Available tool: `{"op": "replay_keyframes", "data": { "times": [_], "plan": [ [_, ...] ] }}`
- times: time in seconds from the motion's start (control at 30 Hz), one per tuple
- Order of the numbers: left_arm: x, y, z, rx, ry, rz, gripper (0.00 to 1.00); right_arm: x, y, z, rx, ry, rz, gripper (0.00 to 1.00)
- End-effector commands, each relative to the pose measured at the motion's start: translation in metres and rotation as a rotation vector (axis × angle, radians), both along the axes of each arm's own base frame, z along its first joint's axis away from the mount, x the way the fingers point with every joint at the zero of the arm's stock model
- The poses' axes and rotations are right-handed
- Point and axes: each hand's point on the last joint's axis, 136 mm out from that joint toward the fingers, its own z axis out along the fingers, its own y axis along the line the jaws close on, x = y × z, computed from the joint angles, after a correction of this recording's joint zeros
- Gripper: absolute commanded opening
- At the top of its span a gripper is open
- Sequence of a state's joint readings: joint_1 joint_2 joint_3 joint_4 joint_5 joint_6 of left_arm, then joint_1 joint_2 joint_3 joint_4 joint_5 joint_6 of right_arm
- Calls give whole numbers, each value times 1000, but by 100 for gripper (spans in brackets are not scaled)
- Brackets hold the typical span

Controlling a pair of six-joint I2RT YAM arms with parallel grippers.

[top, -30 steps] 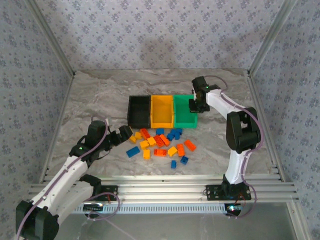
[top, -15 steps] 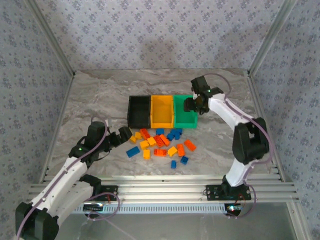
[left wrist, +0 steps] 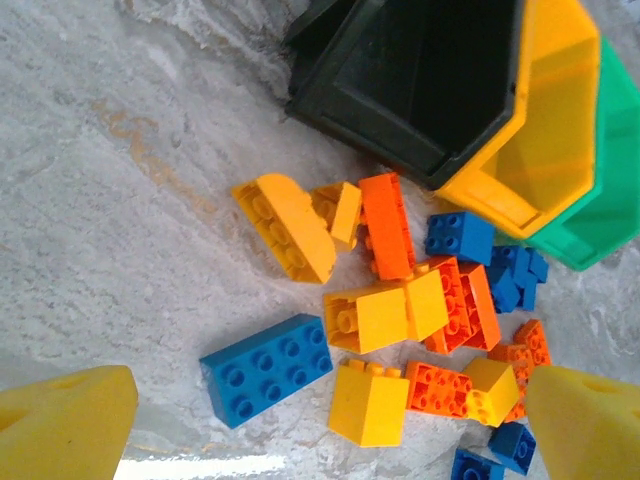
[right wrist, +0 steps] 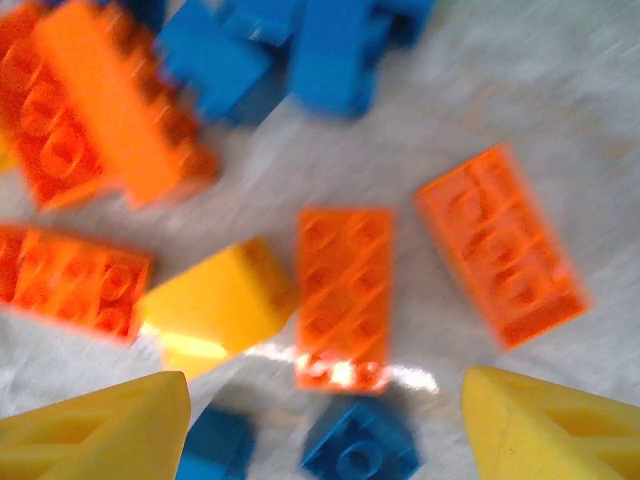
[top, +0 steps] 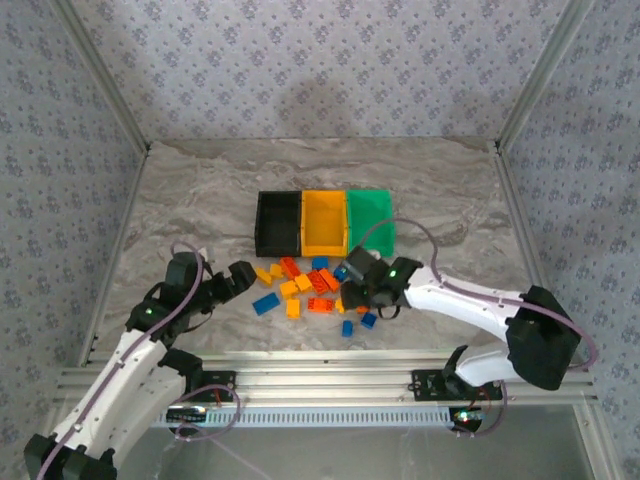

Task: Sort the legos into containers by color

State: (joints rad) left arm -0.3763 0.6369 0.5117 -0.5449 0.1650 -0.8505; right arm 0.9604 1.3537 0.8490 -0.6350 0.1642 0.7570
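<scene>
Judged barely started, bin contents unclear: small yellow, orange-red and blue plastic bricks (top: 318, 285) piled loose on grey marbled bench (top: 200, 200), just before joined black, yellow-orange and green open plastic bins (top: 324, 248); left gripper (top: 243, 277) beside pile, jaws wide apart, empty; right gripper (top: 352, 283) over pile, jaws parted, empty

- Pale, floral-print wallpapered walls (top: 300, 60) are enclosing three sides.
- A grey marbled tabletop (top: 200, 190) is catching soft light.
- Silver aluminium rails (top: 330, 368) are running along its near edge.
</scene>
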Motion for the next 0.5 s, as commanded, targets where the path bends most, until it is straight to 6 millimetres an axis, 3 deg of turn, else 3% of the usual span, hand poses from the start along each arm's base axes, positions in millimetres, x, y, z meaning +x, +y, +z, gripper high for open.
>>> {"op": "replay_keyframes", "data": {
  "times": [0.0, 0.27, 0.47],
  "plan": [
    [-2, -5, 1, -16, 9, -16, 100, -11, 10, 0, 15, -14, -98, 73],
    [-4, -7, -5, -18, 9, -40, 100, -29, 31, -24, -68, 22, -63, 61],
    [-6, -7, -8, -17, 17, -47, 100, -37, 29, -39, -128, 56, -83, 50]
  ]
}}
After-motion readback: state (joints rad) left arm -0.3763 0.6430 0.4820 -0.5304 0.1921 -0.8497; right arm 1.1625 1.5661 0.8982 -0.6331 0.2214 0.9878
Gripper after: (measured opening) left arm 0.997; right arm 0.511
